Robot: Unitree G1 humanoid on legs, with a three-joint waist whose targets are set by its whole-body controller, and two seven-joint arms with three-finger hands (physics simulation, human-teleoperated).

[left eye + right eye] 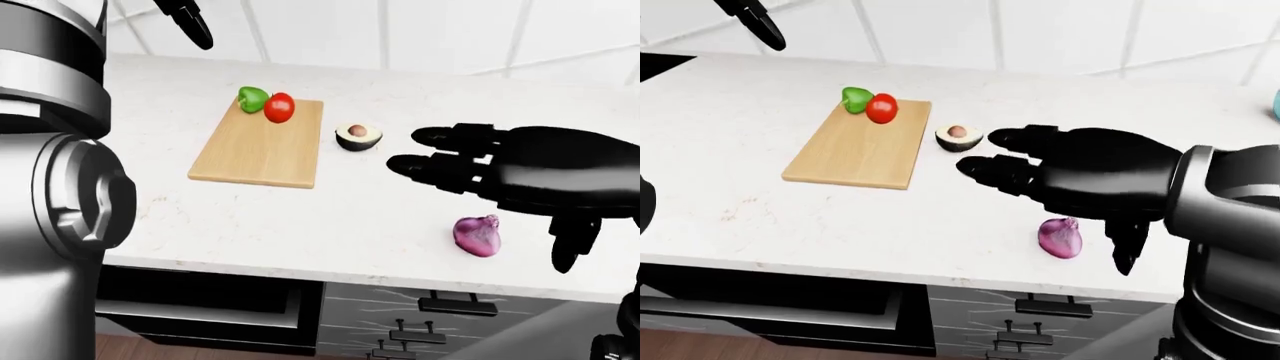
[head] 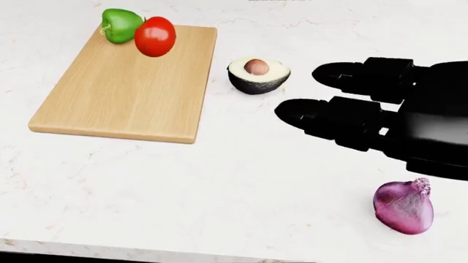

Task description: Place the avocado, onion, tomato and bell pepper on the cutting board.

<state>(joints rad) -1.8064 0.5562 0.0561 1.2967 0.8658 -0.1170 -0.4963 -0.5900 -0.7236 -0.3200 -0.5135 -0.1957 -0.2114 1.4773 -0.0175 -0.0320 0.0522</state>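
The wooden cutting board (image 2: 124, 87) lies at the head view's upper left. At its top edge the green bell pepper (image 2: 118, 24) and the red tomato (image 2: 155, 36) sit side by side. The avocado half (image 2: 257, 74), pit up, rests on the counter just right of the board. Down at the lower right lies the purple onion (image 2: 403, 207). My black right hand (image 2: 307, 93) hovers open between avocado and onion, fingers stretched left, thumb (image 1: 563, 255) hanging down beside the onion. Of my left hand (image 1: 190, 22) only a raised dark finger shows at the top edge.
The white marble counter (image 2: 241, 181) ends in an edge along the bottom of the head view. Dark drawers with handles (image 1: 458, 305) sit below it, and a tiled wall (image 1: 1040, 30) stands behind. My grey left arm (image 1: 55, 180) fills the left-eye view's left side.
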